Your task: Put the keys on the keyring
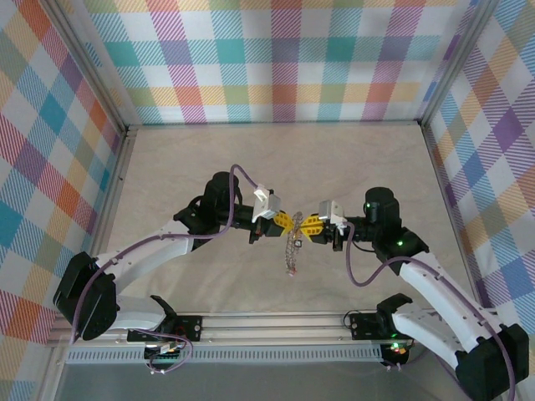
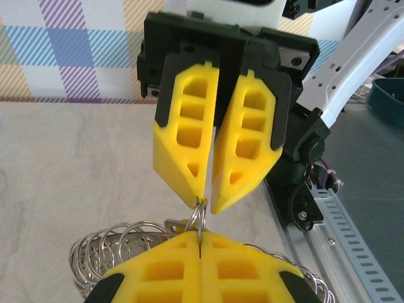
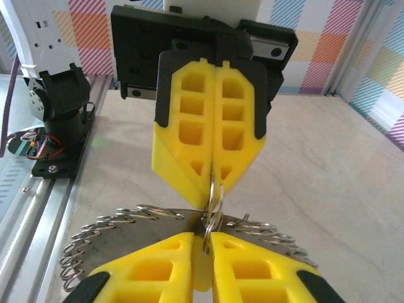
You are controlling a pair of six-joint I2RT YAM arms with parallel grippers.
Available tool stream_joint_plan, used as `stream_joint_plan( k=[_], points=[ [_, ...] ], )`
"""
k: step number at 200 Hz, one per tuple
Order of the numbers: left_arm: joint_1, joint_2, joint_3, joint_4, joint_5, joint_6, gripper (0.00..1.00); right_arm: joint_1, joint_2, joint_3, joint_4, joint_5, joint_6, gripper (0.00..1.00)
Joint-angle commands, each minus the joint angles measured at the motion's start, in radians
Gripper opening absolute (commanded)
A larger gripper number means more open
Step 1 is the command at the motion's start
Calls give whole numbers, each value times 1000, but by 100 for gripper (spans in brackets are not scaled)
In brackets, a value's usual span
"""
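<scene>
Left pincer [image 3: 213,189]: its jaws are pressing fully together and pinching a small ring [image 3: 218,208] at the very tips. It is serving as the anchor, so the ring is standing edge-on toward the other arm.
Right pincer [image 2: 207,203]: it is facing the left one tip to tip. Its jaws are standing a sliver apart with the same ring's wire lying between them. Whether it is actually biting the wire I cannot tell.
Meeting point: both arms are reaching inward and joining in mid-air over the middle of the surface [image 1: 209,159]. This is probably so that one is fixing the ring while the other is working at its split.
Keyring [image 1: 292,251]: the coiled silvery loop is hanging from the small ring and drooping beneath the two pincers toward the near edge. In the wrist views its coils are fanning out to both sides under the fingers.
Contact below: whether the lowest coils are resting on the surface is hard to tell.
Step in hand: I judge that the ring is being steadied and opened, ahead of threading any of the keys.
</scene>
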Motion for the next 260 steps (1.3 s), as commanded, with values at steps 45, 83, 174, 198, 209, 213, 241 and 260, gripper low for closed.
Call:
stream_joint_plan(
  k=[45,83,174,198,209,213,241,260],
  points=[
    [7,-7,-8,119,36,-46,0,-2,29,17,-7,-96,-34,5],
    [5,1,-8,139,26,-67,0,22,29,18,-24,-32,-73,0],
    [-31,48,-25,225,-15,-111,0,92,43,22,-19,132,-105,0],
    [-32,33,-36,231,-28,-106,0,79,-1,-2,-21,181,-102,8],
    [-32,28,-36,224,-28,-102,0,66,-26,-16,-27,195,-92,12],
    [-32,26,-34,220,-26,-99,0,60,-35,-24,-24,198,-86,14],
    [-31,14,-32,196,-28,-83,0,31,-110,-67,-17,224,-50,33],
    [-31,12,-26,189,-17,-78,0,29,-151,-94,18,252,-25,40]
  ],
)
